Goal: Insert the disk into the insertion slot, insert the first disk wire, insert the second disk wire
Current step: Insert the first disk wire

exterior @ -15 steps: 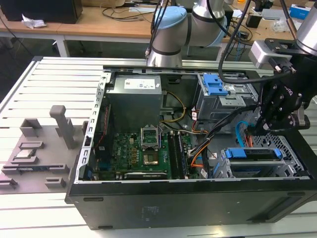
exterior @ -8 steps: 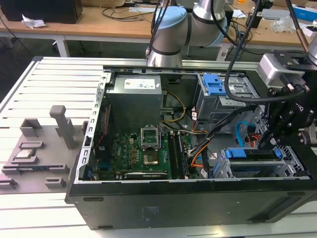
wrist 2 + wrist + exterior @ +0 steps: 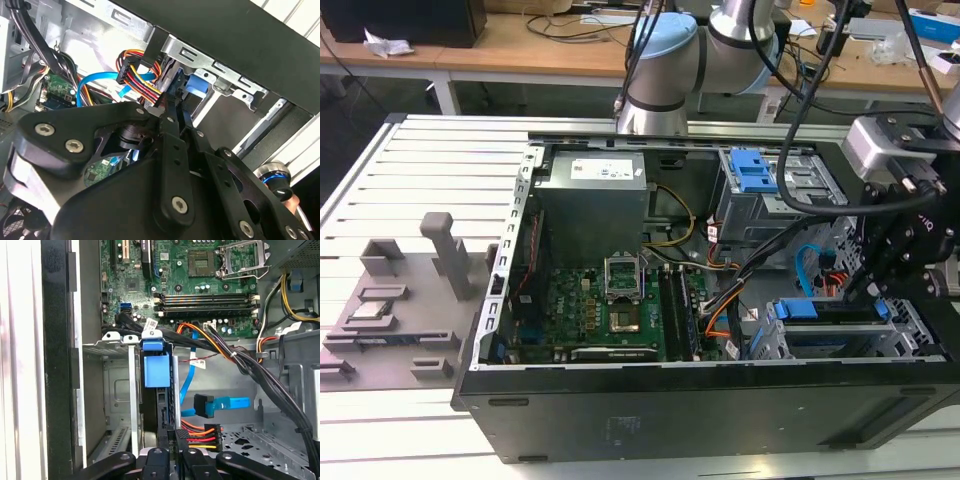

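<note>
Disk: disk sits in the slot, low at the exterior view's right; step judged done.
Gripper: gripper clamped on the power wire plug beside the disk; seating unconfirmed.
Outstanding: blue data cable lies loose, unplugged.

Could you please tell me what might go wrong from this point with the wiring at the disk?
1. The gripper seems to hold the first disk wire by its plug, close beside the disk; a slightly tilted plug could jam instead of seating.
2. The second disk wire hangs loose right by that plug and might snag on it.
</note>
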Robot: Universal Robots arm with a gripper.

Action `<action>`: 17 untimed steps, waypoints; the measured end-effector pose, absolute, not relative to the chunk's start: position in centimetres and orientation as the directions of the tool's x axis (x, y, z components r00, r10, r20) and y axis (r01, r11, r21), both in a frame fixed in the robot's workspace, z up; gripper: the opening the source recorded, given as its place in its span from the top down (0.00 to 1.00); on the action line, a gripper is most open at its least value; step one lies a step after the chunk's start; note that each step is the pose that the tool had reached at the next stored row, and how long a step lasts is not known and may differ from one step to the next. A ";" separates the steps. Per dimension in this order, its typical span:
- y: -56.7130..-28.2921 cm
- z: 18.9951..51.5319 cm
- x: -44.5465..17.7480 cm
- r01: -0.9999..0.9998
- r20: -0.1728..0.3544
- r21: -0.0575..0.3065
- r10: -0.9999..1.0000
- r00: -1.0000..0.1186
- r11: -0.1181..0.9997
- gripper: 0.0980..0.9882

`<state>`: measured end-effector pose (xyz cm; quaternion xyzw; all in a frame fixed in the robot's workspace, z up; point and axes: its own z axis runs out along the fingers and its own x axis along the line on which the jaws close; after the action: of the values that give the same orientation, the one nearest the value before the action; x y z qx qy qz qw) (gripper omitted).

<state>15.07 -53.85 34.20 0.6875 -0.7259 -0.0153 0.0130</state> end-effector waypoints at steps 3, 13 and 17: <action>-53.9 34.2 15.1 -0.998 -0.002 0.040 -0.999 -0.054 0.054 0.92; -54.0 33.8 15.1 -0.998 -0.002 0.040 -0.999 -0.049 0.048 0.92; -54.0 33.7 15.1 -0.998 -0.002 0.040 -0.999 -0.049 0.049 0.91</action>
<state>15.08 -53.97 33.74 0.6896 -0.7239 -0.0154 0.0130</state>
